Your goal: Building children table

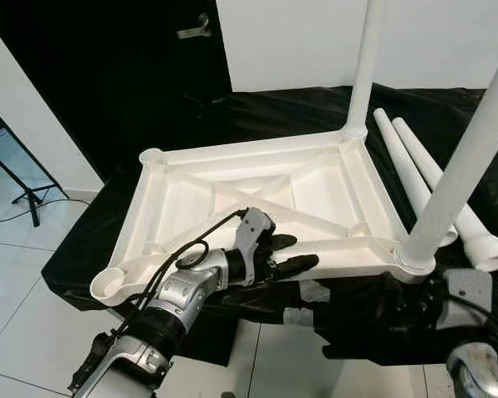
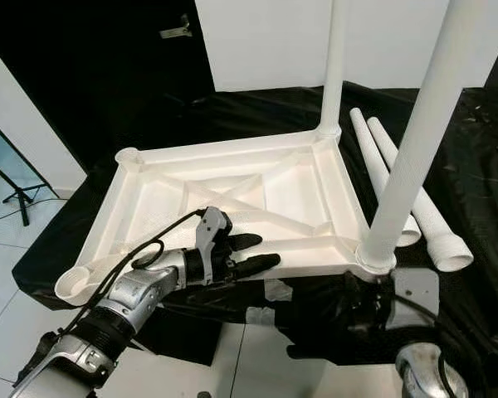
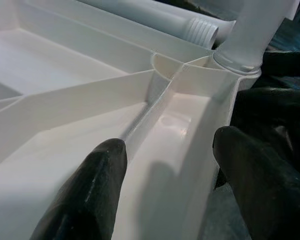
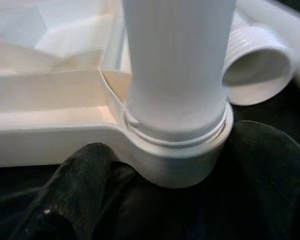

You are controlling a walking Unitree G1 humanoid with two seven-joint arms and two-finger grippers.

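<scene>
Left gripper (image 1: 292, 253) sits at the near rim of the tabletop (image 1: 232, 157), fingers (image 3: 90, 190) spread, one inside the rim wall, one outside, straddling it. Right gripper (image 4: 155, 210) is low at the near right corner socket (image 4: 180, 160), fingers apart on either side of it, nothing pinched. One white tabletop, upside down, ribbed underside up, on a black cloth (image 1: 116, 215). Two legs (image 1: 473, 157) stand screwed in beyond the grippers, both on the right side. Two loose legs (image 1: 415, 166) lie further right. Two left sockets open. Tabletop's near left corner overhangs the tiled floor (image 1: 17, 282).
</scene>
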